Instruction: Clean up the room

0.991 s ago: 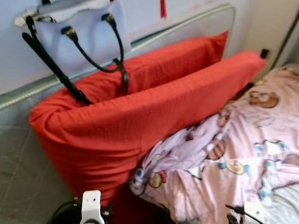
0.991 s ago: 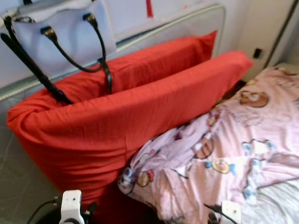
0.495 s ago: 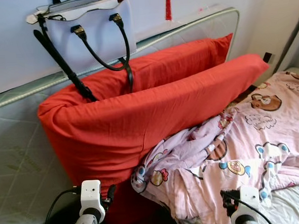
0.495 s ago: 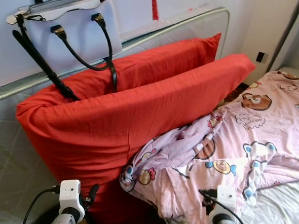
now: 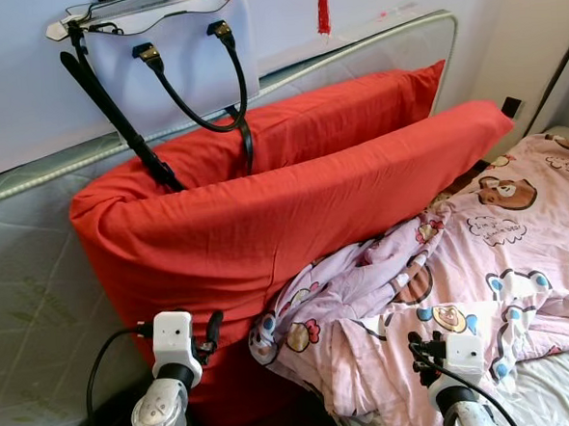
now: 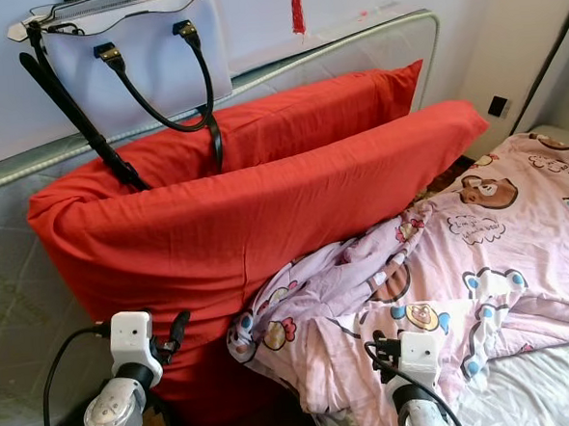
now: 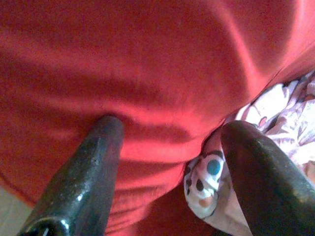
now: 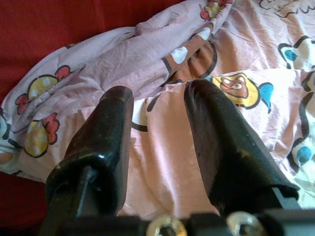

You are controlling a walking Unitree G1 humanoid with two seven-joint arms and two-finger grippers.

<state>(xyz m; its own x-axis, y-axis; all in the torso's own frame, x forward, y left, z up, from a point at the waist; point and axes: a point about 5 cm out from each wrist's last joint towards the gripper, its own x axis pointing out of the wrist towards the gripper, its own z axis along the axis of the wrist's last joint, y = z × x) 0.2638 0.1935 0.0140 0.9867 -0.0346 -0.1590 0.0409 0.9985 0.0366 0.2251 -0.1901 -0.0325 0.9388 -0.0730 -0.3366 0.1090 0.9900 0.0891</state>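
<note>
Both silver arms end in a white boxy wrist block with small dark screw holes. Black cables loop from the left arm (image 5: pixel 162 418) and right arm (image 5: pixel 461 410). Each arm's jaws are two long, glossy black, round-tipped fingers (image 8: pixel 106 142).

— Where is the left arm?
— Low on the left, silver wrist raised; the left gripper (image 7: pixel 167 142) has its two long black fingers (image 7: pixel 93 167) spread wide apart.
— And the right one?
— Low on the right, wrist up too; the right gripper (image 8: pixel 157 105) points forward, its black fingers (image 8: pixel 106 132) parted with a narrower gap.
</note>
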